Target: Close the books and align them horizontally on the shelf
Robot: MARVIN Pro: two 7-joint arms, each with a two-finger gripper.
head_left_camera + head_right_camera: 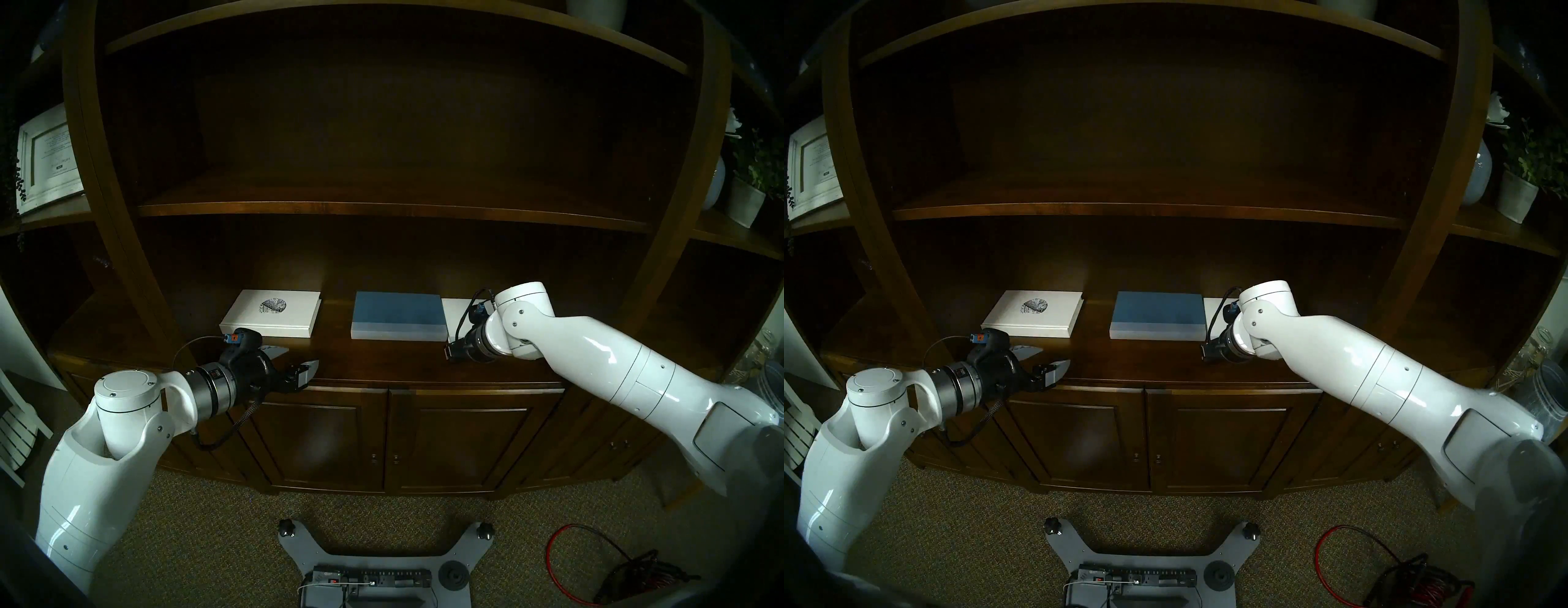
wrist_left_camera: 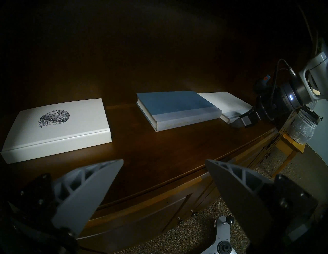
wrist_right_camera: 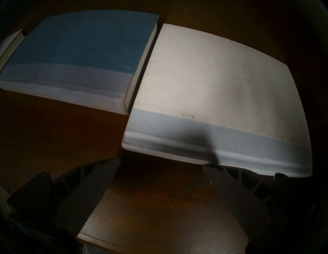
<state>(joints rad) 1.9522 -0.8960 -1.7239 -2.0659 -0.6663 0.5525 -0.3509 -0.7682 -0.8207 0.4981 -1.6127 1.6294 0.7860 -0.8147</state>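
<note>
Nearest to the head camera is the left gripper [image 1: 295, 357], released, its two grey fingers spread wide with nothing between them. It hovers over the front edge of the shelf [image 1: 335, 361], just in front of the near corner of the white book with the oval illustration [image 1: 271, 313].

All three books lie flat and closed on this deep dark-brown ledge, in one row, spines toward the front. Taking the blue book [image 1: 399, 315] as landmark: it lies in the middle, its pale grey spine strip toward the front edge. The illustrated white book lies to its left, well apart, with bare wood between them. The plain white book [image 3: 213, 79] lies to its right, just beside it; in the right wrist view only a thin dark gap separates their sides, and the cream page edges of the blue book show there. The white book has a pale blue-grey strip along its spine, and its front edge sits a little closer to the shelf edge than that of the blue book.

The right gripper [image 3: 161, 165] is also released and grasps nothing. It points down at the spine of the plain white book; one finger tip [image 3: 209, 168] is at the spine edge, but I cannot tell if it touches.

To the far left of the blue book, in the side bay of the bookcase, stands a white-framed picture [image 1: 46, 157].
</note>
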